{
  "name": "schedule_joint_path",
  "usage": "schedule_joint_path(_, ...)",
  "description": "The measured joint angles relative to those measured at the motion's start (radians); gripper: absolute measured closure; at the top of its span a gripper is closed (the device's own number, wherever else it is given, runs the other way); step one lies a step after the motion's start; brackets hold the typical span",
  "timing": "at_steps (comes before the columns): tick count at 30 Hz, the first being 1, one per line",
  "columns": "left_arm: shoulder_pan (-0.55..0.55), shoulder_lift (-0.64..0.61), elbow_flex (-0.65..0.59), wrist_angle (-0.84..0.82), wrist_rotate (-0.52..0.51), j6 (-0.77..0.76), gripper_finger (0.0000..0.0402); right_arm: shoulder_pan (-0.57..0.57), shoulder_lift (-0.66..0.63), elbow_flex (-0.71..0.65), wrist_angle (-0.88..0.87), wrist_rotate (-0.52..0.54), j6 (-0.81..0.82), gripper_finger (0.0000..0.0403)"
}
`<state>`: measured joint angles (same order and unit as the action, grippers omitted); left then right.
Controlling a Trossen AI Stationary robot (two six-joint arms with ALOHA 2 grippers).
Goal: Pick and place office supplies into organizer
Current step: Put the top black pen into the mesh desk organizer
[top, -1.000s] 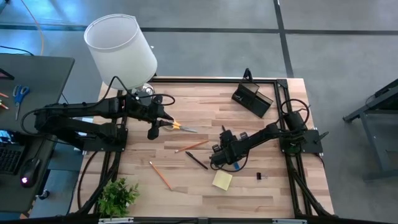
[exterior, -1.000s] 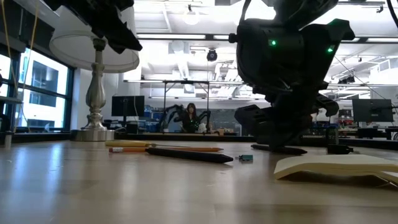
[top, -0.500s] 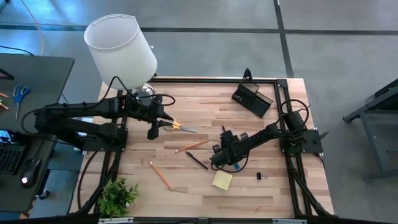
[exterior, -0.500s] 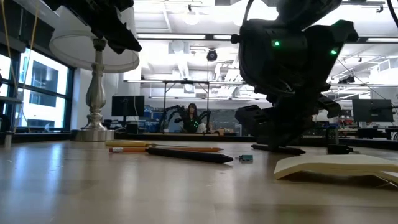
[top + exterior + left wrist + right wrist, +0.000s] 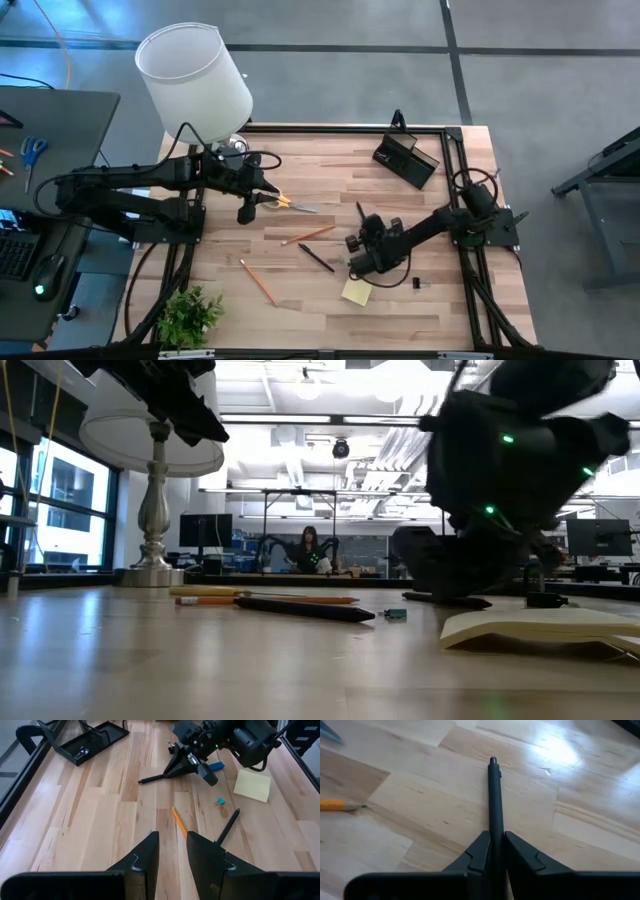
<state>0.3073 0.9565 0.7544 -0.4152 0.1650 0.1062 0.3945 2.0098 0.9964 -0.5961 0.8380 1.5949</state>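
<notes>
Since the black pen point(image 5: 494, 795) is already pinched between the right gripper point(image 5: 494, 851) fingers, its shaft running straight out ahead of the gripper along the fingers' own line, the relation that matters now is pen to organizer point(image 5: 405, 158). In the left wrist view the same pen point(image 5: 159, 776) sticks out from the right gripper point(image 5: 189, 761) at a slant, its free end low over the tabletop point(image 5: 330, 190), so it reads as lifted or nearly so; I can't confirm clearance. The organizer sits at the far corner on the right arm's side, standing upright by the look of it, mesh walls showing in the left wrist view point(image 5: 80, 740). From the right gripper point(image 5: 362, 250) near mid-table it lies up and slightly outward, well apart, with bare tabletop between. My read: the pen's long axis has to be swung to line up with the organizer's open mouth before going in. The right arm is clearly the nearer one. The left gripper point(image 5: 171, 856) hangs on the lamp side, fingers a narrow gap apart and holding nothing, yellow-handled scissors point(image 5: 287, 203) just beside it. The sticky pad point(image 5: 356, 291) lies just beside the right gripper, second black pen point(image 5: 316, 258) and pencils point(image 5: 308, 235) between the arms.
</notes>
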Motion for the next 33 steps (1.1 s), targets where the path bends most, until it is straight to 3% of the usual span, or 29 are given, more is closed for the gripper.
schedule_joint_path(4, 0.0, 0.0, 0.0, -0.006, 0.0, 0.0, 0.0314, 0.028, 0.001, -0.068, 0.12, 0.083, 0.043, 0.0352)
schedule_joint_path(10, 0.0, 0.0, 0.0, -0.005, 0.0, 0.002, 0.0314, 0.069, 0.003, -0.117, 0.198, 0.153, 0.052, 0.0375)
schedule_joint_path(19, 0.0, 0.0, 0.0, -0.005, 0.0, 0.002, 0.0314, 0.076, 0.004, -0.112, 0.194, 0.158, -0.034, 0.0377)
schedule_joint_path(24, 0.0, 0.0, 0.0, -0.008, 0.0, 0.002, 0.0314, 0.077, 0.004, -0.066, 0.099, 0.187, -0.015, 0.0385)
schedule_joint_path(33, 0.0, 0.0, 0.0, -0.007, 0.0, 0.003, 0.0314, 0.083, -0.105, 0.022, -0.307, 0.501, 0.156, 0.0385)
